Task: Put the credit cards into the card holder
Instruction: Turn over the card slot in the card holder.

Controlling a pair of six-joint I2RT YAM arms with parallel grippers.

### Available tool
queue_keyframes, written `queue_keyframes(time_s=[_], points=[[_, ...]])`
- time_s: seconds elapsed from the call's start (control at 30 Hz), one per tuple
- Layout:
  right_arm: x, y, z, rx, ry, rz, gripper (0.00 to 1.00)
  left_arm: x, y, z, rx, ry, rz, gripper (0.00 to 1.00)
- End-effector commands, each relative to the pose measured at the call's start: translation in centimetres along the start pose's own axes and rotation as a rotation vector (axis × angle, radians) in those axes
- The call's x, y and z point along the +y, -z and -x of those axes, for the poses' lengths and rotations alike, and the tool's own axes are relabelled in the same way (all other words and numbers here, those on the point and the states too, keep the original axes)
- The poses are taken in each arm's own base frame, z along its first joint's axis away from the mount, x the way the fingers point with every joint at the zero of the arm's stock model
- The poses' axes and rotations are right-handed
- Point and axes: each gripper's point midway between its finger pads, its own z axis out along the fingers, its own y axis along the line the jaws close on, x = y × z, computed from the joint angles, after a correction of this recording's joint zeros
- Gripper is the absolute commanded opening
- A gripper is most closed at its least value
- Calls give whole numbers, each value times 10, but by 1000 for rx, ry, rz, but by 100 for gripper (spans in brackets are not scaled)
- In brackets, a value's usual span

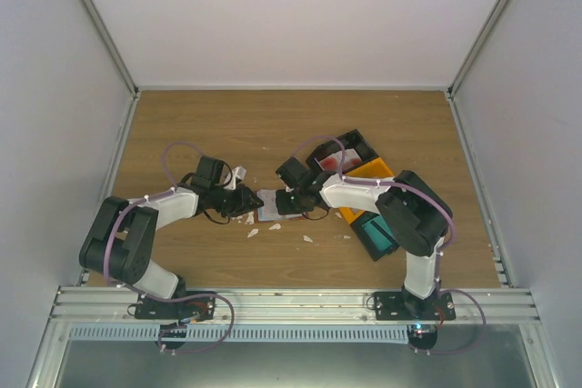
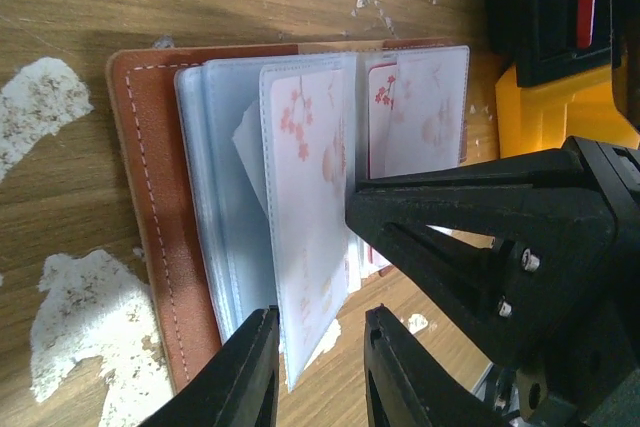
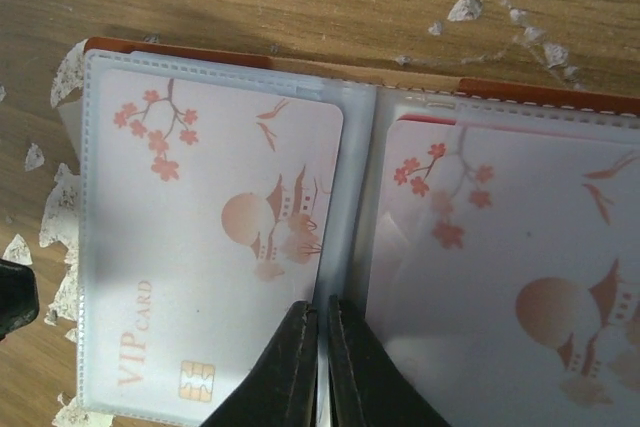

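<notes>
1. Card holder: lay open on the tabletop, brown cover down, clear sleeves fanned up, between your two arms.
2. Credit card, whitish-pink, marked VIP: sat in the card holder's left-hand clear sleeve. A second card of the same pattern sat in the sleeve across the fold.
3. Your left end effector: at the card holder's edge, fingers a little apart with one sleeve leaf between them. They did not pinch it.
4. Your right end effector: over the card holder's fold, fingers drawn together on a thin sleeve edge.
5. Black bin and yellow bin: just beyond the card holder, on your right arm's side.
6. White scraps: scattered near the card holder.
</notes>
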Motion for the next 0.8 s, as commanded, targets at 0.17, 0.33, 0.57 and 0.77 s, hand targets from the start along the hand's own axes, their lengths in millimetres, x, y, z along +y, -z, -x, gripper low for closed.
queue_keyframes(time_s=[0.17, 0.33, 0.57, 0.77], points=[[-17, -13, -19, 59, 3, -74, 4, -4, -7, 0, 16, -26, -42, 28], [-17, -14, -21, 61, 3, -69, 4, -4, -10, -2, 31, -26, -55, 28], [-14, -12, -20, 56, 2, -51, 4, -18, -14, -7, 62, -44, -97, 26], [-4, -2, -10, 23, 7, -22, 6, -25, -20, -10, 81, -60, -105, 26]])
